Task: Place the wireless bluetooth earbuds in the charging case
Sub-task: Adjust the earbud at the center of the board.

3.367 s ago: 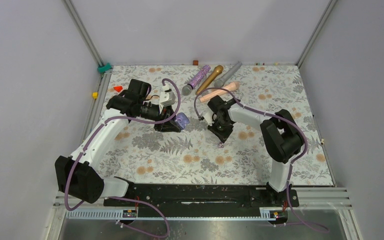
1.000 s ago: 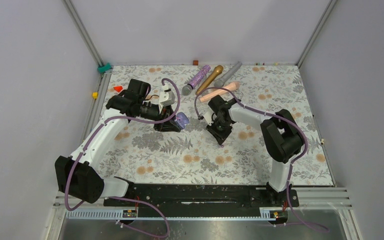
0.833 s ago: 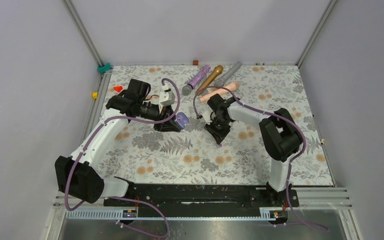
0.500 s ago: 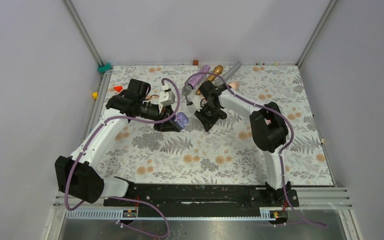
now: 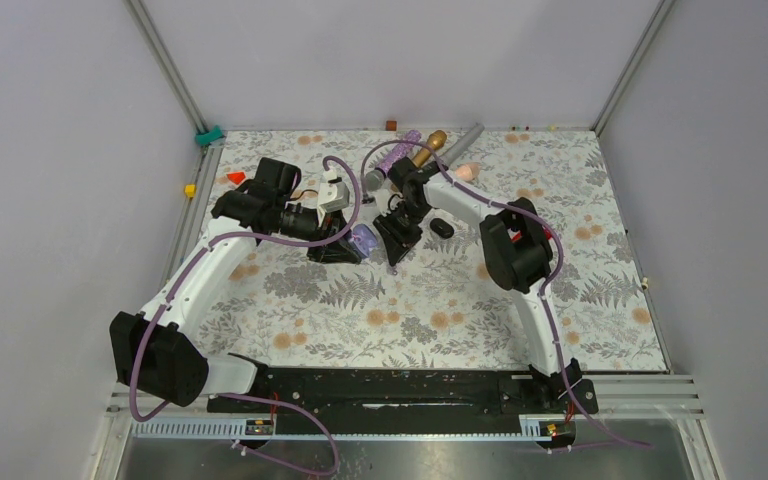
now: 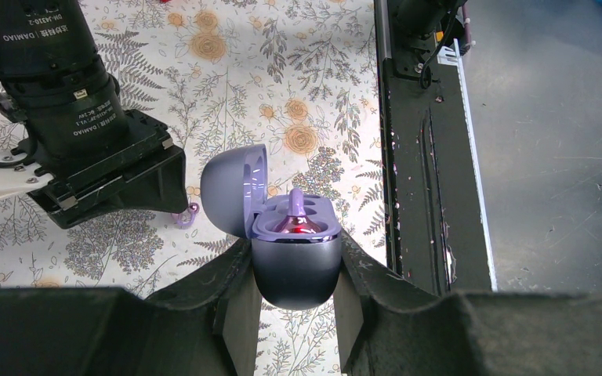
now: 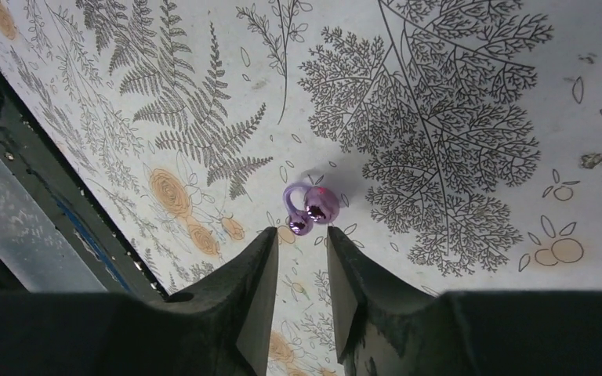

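While the left gripper (image 6: 295, 262) clamps the open purple charging case (image 6: 239, 184), one purple earbud (image 6: 299, 217) seated inside, the right gripper (image 7: 302, 239) hangs with its jaws slightly parted and empty. A second purple earbud (image 7: 312, 207) lies on the floral table cover (image 7: 455, 117) just beyond its tips.

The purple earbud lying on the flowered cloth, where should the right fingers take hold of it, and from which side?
Pinch the purple earbud across its two glossy beads, not the thin loop joining them, coming straight down from above. It lies flat on the tablecloth with nothing touching it, and the right fingers stand open right by it, so a small shift should do.
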`<state>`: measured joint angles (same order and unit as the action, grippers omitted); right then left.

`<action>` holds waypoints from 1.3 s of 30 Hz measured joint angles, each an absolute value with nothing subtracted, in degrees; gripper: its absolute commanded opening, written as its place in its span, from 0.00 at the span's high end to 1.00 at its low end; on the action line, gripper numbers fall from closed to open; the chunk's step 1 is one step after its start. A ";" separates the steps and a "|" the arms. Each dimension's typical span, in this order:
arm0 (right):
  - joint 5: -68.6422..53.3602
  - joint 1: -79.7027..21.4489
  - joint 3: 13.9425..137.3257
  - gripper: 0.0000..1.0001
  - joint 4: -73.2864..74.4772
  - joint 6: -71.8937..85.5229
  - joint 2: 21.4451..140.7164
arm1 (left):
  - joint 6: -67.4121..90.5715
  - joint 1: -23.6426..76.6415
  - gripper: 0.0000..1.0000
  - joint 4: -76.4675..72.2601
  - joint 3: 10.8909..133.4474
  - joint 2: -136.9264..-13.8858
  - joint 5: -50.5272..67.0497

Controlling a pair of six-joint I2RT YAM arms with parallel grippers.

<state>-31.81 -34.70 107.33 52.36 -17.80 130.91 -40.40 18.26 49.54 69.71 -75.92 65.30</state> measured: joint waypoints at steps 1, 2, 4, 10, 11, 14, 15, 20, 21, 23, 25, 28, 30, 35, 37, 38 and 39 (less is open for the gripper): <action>-32.32 -34.70 107.20 0.56 52.36 -16.99 130.96 | -40.40 18.26 1.00 49.56 69.71 -75.92 65.30; -32.34 -34.70 106.94 0.53 52.25 -16.45 130.93 | -40.40 18.26 1.00 49.54 69.71 -75.92 65.30; -31.35 -34.70 105.71 0.51 51.29 -15.51 130.56 | -40.40 18.26 1.00 49.54 69.71 -75.92 65.30; -20.18 -34.76 98.85 0.52 49.17 -15.18 125.80 | -40.40 18.26 1.00 49.56 69.71 -75.92 65.30; -18.55 -34.94 97.41 0.52 48.42 -15.35 124.11 | -40.40 18.26 1.00 49.54 69.71 -75.92 65.30; -16.73 -35.66 94.37 0.54 46.89 -15.59 118.80 | -40.40 18.24 1.00 49.54 69.69 -75.90 65.30; -17.28 -36.10 93.91 0.55 46.52 -15.55 117.30 | -40.40 18.20 1.00 49.56 69.71 -75.90 65.30; -24.80 -38.63 94.70 0.62 43.40 -11.07 114.87 | -40.40 17.26 1.00 49.56 69.69 -75.64 65.32; -26.11 -38.87 95.26 0.66 43.07 -10.09 115.55 | -40.40 16.97 1.00 49.56 69.71 -75.48 65.34; -28.99 -39.07 97.47 0.70 42.61 -7.49 118.37 | -40.40 16.49 1.00 49.54 69.71 -75.22 65.39; -31.00 -39.00 99.57 0.72 42.33 -5.17 121.82 | -40.40 16.27 1.00 49.52 69.69 -75.09 65.43; -32.73 -38.94 101.08 0.73 41.76 -1.76 126.65 | -40.40 16.16 1.00 49.52 69.69 -75.09 65.49; -33.56 -38.83 101.08 0.73 41.74 -0.05 128.55 | -40.40 16.16 1.00 49.52 69.71 -75.09 65.54; -35.55 -37.54 101.06 0.74 41.19 3.51 130.30 | -40.40 16.16 1.00 49.52 69.69 -75.09 65.56; -36.86 -36.53 101.03 0.74 40.27 4.54 130.28 | -40.40 16.16 1.00 49.52 69.71 -75.09 65.56; -37.47 -35.88 100.82 0.74 39.57 5.13 130.28 | -40.40 16.14 1.00 49.52 69.69 -75.09 65.56; -38.00 -35.33 100.51 0.74 39.20 5.58 130.26 | -40.40 16.14 1.00 49.52 69.69 -75.09 65.56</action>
